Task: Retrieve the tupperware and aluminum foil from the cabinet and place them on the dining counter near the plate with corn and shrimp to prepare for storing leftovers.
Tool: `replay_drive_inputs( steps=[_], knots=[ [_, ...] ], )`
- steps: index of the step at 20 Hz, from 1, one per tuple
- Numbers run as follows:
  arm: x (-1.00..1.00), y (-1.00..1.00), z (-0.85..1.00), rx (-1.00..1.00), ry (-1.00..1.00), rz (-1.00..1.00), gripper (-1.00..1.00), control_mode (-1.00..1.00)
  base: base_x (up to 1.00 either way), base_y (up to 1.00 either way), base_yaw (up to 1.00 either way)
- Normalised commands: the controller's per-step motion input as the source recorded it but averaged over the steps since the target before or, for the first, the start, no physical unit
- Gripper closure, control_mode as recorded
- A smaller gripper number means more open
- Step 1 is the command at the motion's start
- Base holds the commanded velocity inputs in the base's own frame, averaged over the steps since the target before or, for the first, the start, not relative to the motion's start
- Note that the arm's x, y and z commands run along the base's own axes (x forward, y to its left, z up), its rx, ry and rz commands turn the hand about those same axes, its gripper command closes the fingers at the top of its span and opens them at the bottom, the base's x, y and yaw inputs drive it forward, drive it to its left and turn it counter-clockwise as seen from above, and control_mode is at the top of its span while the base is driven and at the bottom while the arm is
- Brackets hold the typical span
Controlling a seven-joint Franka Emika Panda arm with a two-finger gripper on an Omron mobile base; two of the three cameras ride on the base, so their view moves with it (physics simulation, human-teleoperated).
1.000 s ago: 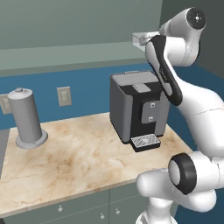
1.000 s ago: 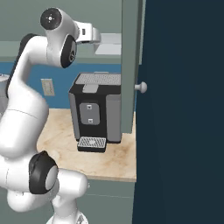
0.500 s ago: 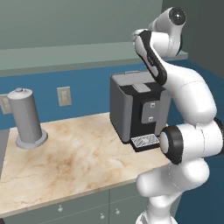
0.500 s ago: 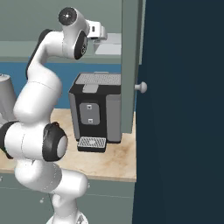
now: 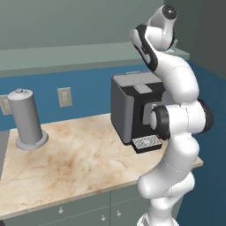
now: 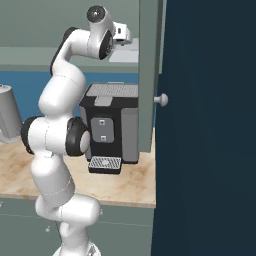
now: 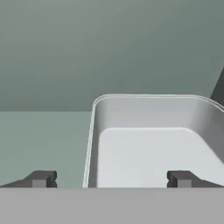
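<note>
Tupperware (image 7: pixel 153 148): light grey shallow container, resting on cabinet (image 6: pixel 149 75) inner shelf, rounded rim toward hand camera, interior bare. Gripper (image 7: pixel 111 179): jaws spread wide, holding nothing; one fingertip (image 7: pixel 41 178) outside container's near wall, other over its interior, left wall between them. Arm raised high, hand level with shelf, above coffee machine (image 5: pixel 132 110). Cabinet door swung open, round knob (image 6: pixel 161 99) visible. Grey canister (image 5: pixel 27 119) stands on worktop (image 5: pixel 75 163), well apart from machine.

A kitchen: coffee machine (image 5: pixel 134 110) on a marbled worktop (image 5: pixel 75 163), grey-green cabinet (image 6: pixel 150 75) overhead
</note>
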Motion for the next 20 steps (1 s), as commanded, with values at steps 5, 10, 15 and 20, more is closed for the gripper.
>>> replay_drive_inputs(
  steps=[5,10,15,20],
  knots=[
    [0.57,-0.01,-0.37,0.0,0.05,0.04,-1.0,-1.0,0.0,0.0,0.0],
    [0.55,0.0,-0.52,0.0,0.07,0.04,1.0,-1.0,0.0,0.0,0.0],
    [0.1,0.0,-0.72,-0.01,-0.06,0.0,1.0,-1.0,0.0,0.0,0.0],
    [-0.02,0.22,-0.81,-0.01,-0.22,0.0,1.0,-1.0,0.0,0.0,0.0]
  ],
)
